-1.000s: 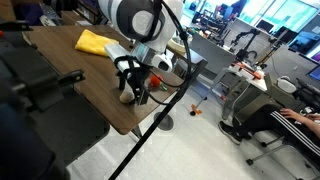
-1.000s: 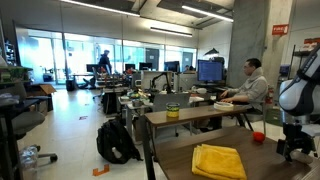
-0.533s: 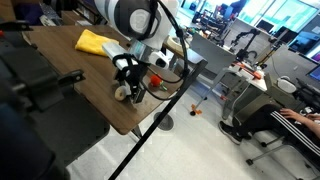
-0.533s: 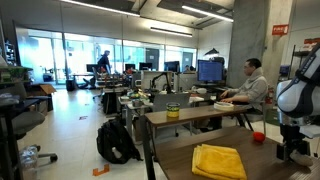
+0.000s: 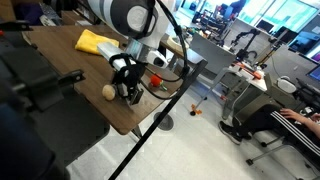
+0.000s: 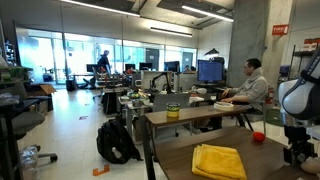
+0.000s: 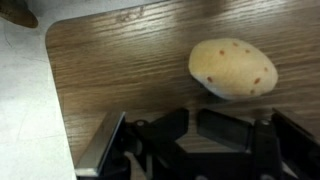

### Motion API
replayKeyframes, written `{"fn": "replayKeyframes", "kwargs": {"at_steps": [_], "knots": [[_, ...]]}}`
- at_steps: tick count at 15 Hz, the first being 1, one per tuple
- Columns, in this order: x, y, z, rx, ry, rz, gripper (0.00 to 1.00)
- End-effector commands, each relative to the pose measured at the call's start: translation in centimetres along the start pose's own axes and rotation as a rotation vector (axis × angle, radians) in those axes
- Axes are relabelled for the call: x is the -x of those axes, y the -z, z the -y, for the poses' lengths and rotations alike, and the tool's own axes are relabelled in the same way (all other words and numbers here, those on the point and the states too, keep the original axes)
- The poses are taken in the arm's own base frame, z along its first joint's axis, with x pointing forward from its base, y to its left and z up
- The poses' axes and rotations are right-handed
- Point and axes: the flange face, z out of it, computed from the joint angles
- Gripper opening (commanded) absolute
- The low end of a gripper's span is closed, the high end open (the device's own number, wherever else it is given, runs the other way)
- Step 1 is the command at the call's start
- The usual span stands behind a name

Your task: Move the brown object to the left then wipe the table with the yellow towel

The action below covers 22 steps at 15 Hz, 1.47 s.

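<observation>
Near the table (image 7: pixel 120 70) corner, the gripper (image 5: pixel 128 91) fingers are pressed together, empty — brown object (image 7: pixel 233 67) just beside: open, centre, pinch gently.

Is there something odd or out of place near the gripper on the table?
Yes. The gripper is shut, but the brown object lies loose on the table beside it, outside the jaws. The grip looks empty.

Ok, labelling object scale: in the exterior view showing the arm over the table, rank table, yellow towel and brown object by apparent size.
1. table
2. yellow towel, farther from the camera yet plainly bigger than the next
3. brown object, smallest
</observation>
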Motion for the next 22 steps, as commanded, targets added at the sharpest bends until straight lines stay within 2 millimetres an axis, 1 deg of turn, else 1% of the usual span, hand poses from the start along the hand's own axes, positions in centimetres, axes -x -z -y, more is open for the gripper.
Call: {"fn": "replayKeyframes", "kwargs": {"at_steps": [1, 4, 8, 12, 15, 16, 17, 20, 22], "knots": [[1.6, 1.3, 0.0, 0.033, -0.001, -0.034, 0.47], [2.4, 2.2, 0.0, 0.026, 0.006, -0.08, 0.7], [3.7, 2.4, 0.8, -0.023, 0.046, -0.105, 0.99], [5.0, 2.0, 2.0, -0.049, 0.106, -0.105, 1.0], [5.8, 1.7, 2.2, -0.049, 0.131, -0.069, 1.0], [6.0, 1.6, 2.2, -0.049, 0.132, -0.067, 0.8], [6.1, 1.6, 2.3, -0.048, 0.131, -0.072, 0.74], [6.4, 1.6, 2.4, -0.046, 0.135, -0.074, 0.49], [6.4, 1.8, 2.7, -0.046, 0.14, -0.08, 0.34]]}}
